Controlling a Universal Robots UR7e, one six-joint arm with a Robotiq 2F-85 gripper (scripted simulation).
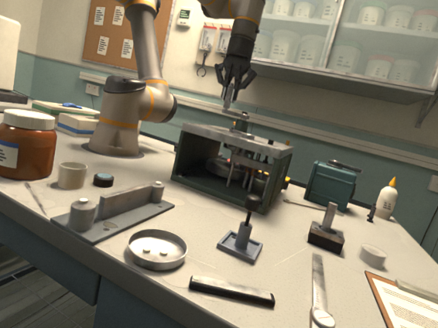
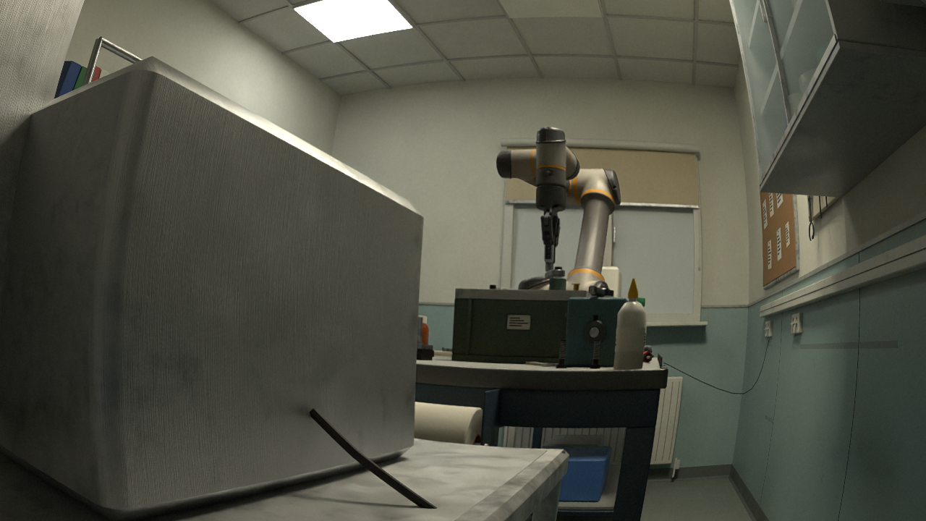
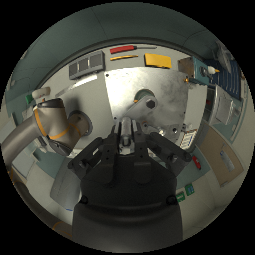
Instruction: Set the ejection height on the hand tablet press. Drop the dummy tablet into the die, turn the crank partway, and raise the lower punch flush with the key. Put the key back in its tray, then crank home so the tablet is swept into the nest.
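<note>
In the middle of the bench stands the hand tablet press [image 1: 232,164], a dark green box frame with a grey metal top plate [image 3: 152,95]. A crank arm [image 3: 142,107] with a hex bolt lies across the plate's hub, and an upright metal crank handle [image 1: 228,96] rises from the arm's outer end. In front of the press a black-knobbed key [image 1: 247,220] stands in its small blue-grey tray [image 1: 240,246]. A round metal dish [image 1: 157,248] near the front edge holds two small white tablets. My gripper [image 1: 231,89] hangs straight down over the press top, closed around the crank handle [image 3: 126,129].
Behind the press runs a wall rail under a glass cabinet of jars [image 1: 340,46]. A teal box [image 1: 331,185] and a glue bottle [image 1: 386,200] stand to the right. A brown jar [image 1: 26,143], a cup [image 1: 72,175] and a grey fixture [image 1: 112,210] fill the left. A ruler [image 1: 319,286] lies in front.
</note>
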